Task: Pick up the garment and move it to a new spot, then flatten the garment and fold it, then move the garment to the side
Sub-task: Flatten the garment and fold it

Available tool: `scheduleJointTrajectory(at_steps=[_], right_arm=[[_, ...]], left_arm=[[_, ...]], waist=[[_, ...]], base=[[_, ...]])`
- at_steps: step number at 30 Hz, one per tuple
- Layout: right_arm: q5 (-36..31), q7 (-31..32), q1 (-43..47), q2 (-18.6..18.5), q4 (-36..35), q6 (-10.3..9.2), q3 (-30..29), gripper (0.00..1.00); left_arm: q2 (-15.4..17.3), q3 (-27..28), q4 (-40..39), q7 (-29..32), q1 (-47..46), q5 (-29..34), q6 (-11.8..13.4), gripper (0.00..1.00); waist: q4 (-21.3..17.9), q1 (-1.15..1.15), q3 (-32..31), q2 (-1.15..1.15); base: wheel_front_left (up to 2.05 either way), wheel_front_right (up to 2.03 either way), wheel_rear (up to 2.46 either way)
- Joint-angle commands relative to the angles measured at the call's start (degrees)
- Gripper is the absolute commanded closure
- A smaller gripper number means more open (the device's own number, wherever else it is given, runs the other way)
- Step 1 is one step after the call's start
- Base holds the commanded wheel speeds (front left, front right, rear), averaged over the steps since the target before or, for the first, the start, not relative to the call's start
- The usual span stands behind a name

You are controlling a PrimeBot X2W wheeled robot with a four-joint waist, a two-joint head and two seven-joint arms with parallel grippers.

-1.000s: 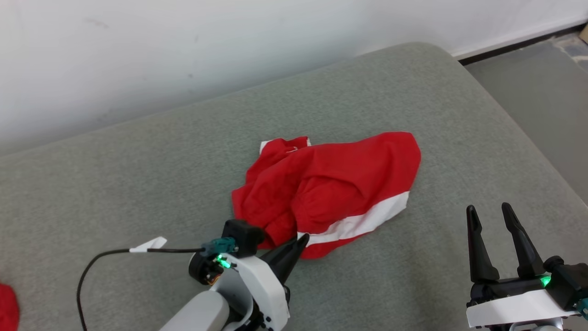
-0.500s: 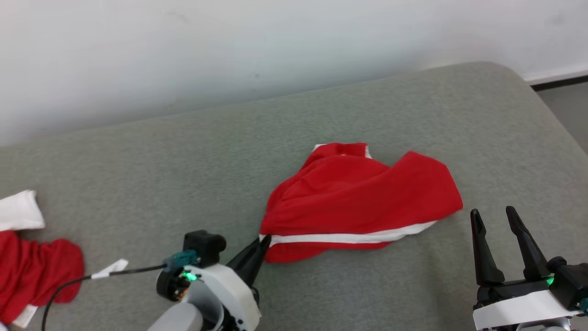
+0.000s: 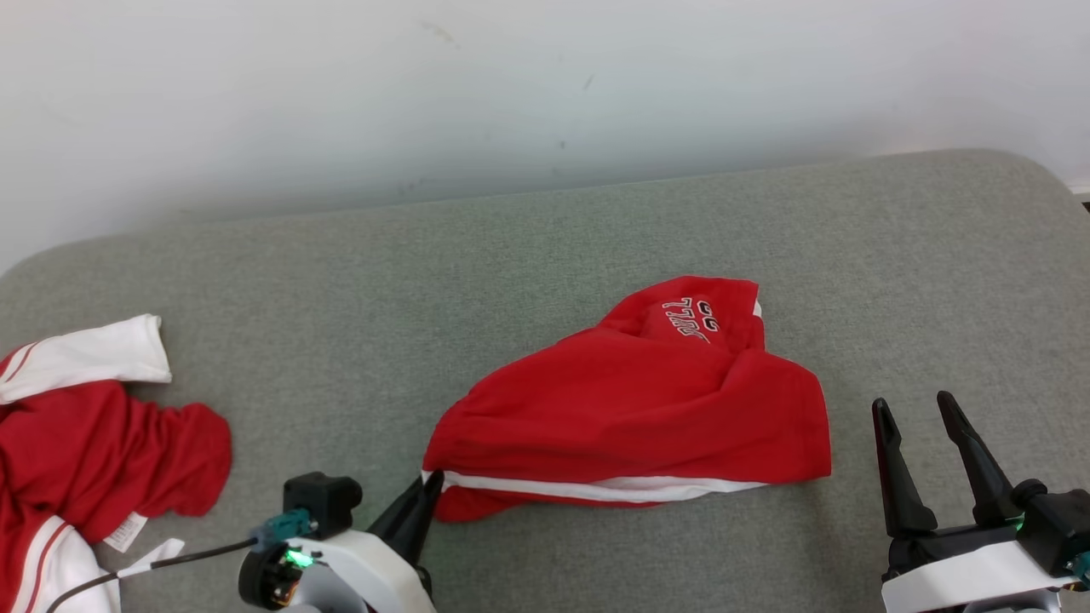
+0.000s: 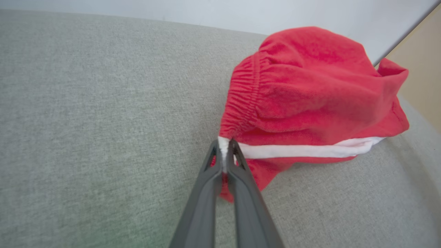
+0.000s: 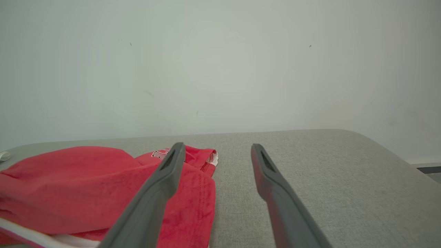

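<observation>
In the lower left of the head view, left tool pinched shut on the lower-left corner of the red shorts, right at the end of the white stripe. In the left wrist view, that same corner squeezed between the two dark fingers, with the gathered waistband just above the tips. Shorts crumpled in a low heap at frame centre on the grey upholstered surface. Stripe along the heap's lower edge, black-and-white lettering on the fold at its upper right.

Right tool at the lower right of the head view, fingers spread wide, gripping nothing, just right of the heap and apart from it.

At the left edge, a second red-and-white garment, rumpled, with a small white label, well apart from the shorts. Pale wall across the top of the frame.
</observation>
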Motion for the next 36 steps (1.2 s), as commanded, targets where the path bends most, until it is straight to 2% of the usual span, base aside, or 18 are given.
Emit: scheduleJointTrajectory(at_steps=[1, 2, 7, 13, 19, 23, 32, 36], right_arm=[[0.3, 0.0, -0.5, -0.6, 0.4, -0.12, 0.2, 0.00], [0.4, 0.0, -0.5, -0.6, 0.5, -0.12, 0.2, 0.00], [0.5, 0.0, 0.0, -0.8, 0.9, -0.12, 0.2, 0.00], [1.0, 0.0, 1.2, -1.2, 1.5, -0.12, 0.4, 0.00], [1.3, 0.0, 2.3, -1.4, 1.8, -0.12, 0.2, 0.00], [1.6, 0.0, 2.5, -1.5, 2.7, -0.12, 0.1, 0.00], [3.4, 0.2, 1.6, -2.6, 7.1, -0.12, 1.1, 0.00], [4.0, 3.0, -2.4, -4.4, 10.1, -0.13, 3.5, 0.00]], left_arm=[[0.0, -0.2, 0.2, -0.4, 0.7, -0.4, -0.1, 0.08], [-0.1, -0.4, 0.3, -0.5, 0.8, -0.3, -0.2, 0.00], [0.2, 0.0, -0.2, -2.0, 1.4, -0.3, 0.3, 0.00], [1.5, 3.2, -4.2, -4.6, 4.9, -1.0, 3.5, 0.00], [1.5, 10.8, -13.7, -6.0, 9.0, 2.9, 8.3, 0.00], [-0.6, 16.7, -19.7, -6.0, 12.8, 7.2, 9.4, 0.00], [-4.9, 23.0, -22.9, -6.0, 17.1, 14.0, 6.2, 0.00], [-6.5, 25.1, -23.4, -6.0, 17.0, 15.8, 4.7, 0.00]], waist=[[0.4, 0.00, -0.2, 0.00], [0.6, 0.00, -0.3, 0.00], [1.3, 0.00, -1.1, 0.00], [1.7, 0.00, -3.0, 0.00], [2.5, 0.00, -3.9, 0.00], [2.8, 0.00, -4.3, 0.00], [4.2, 0.00, -4.5, 0.00], [4.5, 0.00, -3.2, 0.00]], base=[[0.00, 0.00, 0.00], [0.00, 0.00, 0.00], [0.00, 0.00, 0.00], [0.00, 0.00, 0.00], [0.00, 0.00, 0.00], [0.00, 0.00, 0.00], [0.00, 0.00, 0.00], [0.00, 0.00, 0.00]])
